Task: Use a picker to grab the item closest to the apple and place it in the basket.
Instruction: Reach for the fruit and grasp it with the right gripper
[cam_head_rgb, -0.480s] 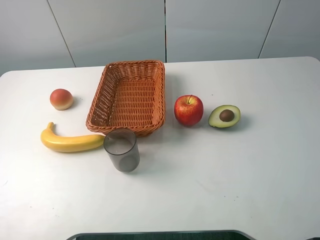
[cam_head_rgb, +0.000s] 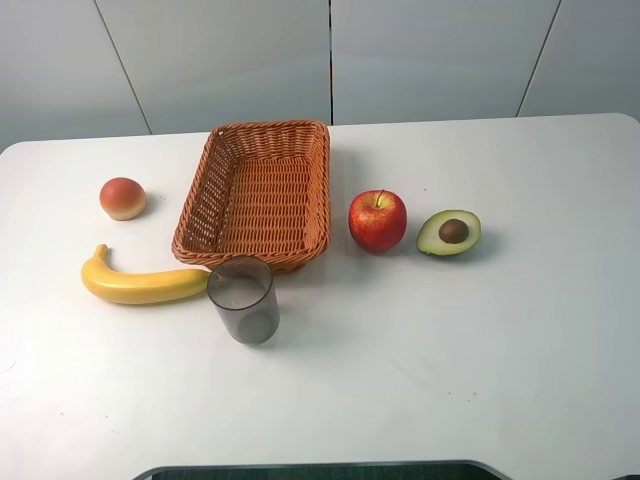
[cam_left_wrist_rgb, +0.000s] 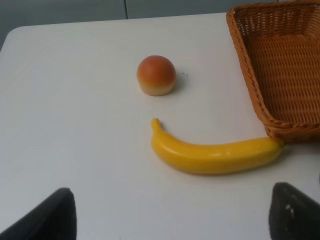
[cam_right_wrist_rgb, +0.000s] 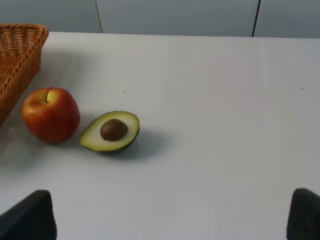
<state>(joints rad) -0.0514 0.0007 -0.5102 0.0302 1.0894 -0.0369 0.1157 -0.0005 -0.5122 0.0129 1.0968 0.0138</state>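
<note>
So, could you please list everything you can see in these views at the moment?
table: one, white, under everything
basket: one, brown wicker, empty, centre rear
apple: one, red, just right of the basket
avocado half: one, green with brown pit, cut side up, right of the apple
banana: one, yellow, front left, its tip at the basket's near corner
peach: one, orange and yellow, left of the basket
cup: one, grey see-through, upright, in front of the basket
left gripper: one, dark fingers wide apart, holding nothing
right gripper: one, dark fingers wide apart, holding nothing
</note>
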